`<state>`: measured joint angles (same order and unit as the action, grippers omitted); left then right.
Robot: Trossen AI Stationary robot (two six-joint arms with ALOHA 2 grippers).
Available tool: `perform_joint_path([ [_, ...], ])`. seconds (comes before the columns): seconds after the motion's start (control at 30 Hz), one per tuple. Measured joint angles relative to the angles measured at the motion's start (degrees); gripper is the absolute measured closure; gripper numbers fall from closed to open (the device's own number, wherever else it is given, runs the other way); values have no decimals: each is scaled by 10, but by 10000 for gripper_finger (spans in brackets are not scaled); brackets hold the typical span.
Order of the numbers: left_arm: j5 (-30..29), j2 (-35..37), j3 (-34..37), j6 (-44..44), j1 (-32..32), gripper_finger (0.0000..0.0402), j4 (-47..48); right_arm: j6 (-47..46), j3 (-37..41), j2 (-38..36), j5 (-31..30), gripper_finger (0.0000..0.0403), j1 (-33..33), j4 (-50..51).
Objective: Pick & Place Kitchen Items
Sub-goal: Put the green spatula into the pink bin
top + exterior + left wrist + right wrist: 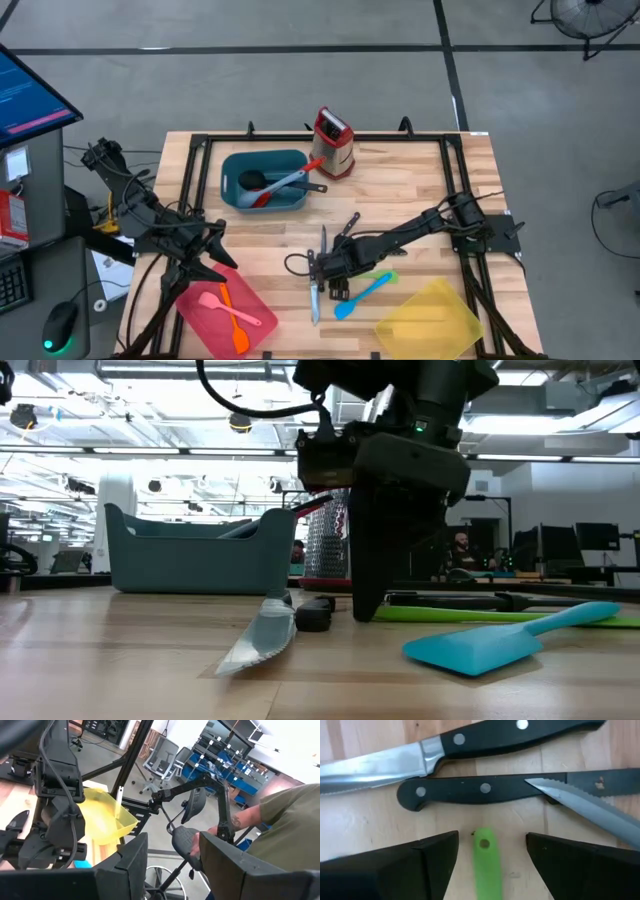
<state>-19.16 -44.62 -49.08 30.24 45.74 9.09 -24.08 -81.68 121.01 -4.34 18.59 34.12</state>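
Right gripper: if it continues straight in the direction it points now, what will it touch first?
Most likely the green utensil's handle, which lies on the table between the open fingers of the right gripper. The black-handled knives lie just beyond, so probably not first.

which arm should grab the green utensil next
Right, probably. The right gripper is open straddling the green utensil beside the knives. The left gripper sits off by the red tray.

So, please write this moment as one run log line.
right gripper: open, over green utensil | knives: on table | left gripper: waits above red tray
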Motion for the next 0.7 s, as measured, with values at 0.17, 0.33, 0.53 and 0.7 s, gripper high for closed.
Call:
perform_joint_path([
  [0.17, 0, 0, 0, 0, 0, 243, 1, -15, -4, 3, -14, 207, -2, 33],
  [0.33, 0, 0, 0, 0, 0, 243, 1, -15, -4, 7, 2, 312, -5, 46],
  [0.53, 0, 0, 0, 0, 0, 243, 1, -24, -4, 5, 3, 379, -8, 48],
  [0.7, -1, 0, 0, 0, 0, 243, 1, -30, -2, -5, 3, 402, -9, 43],
])
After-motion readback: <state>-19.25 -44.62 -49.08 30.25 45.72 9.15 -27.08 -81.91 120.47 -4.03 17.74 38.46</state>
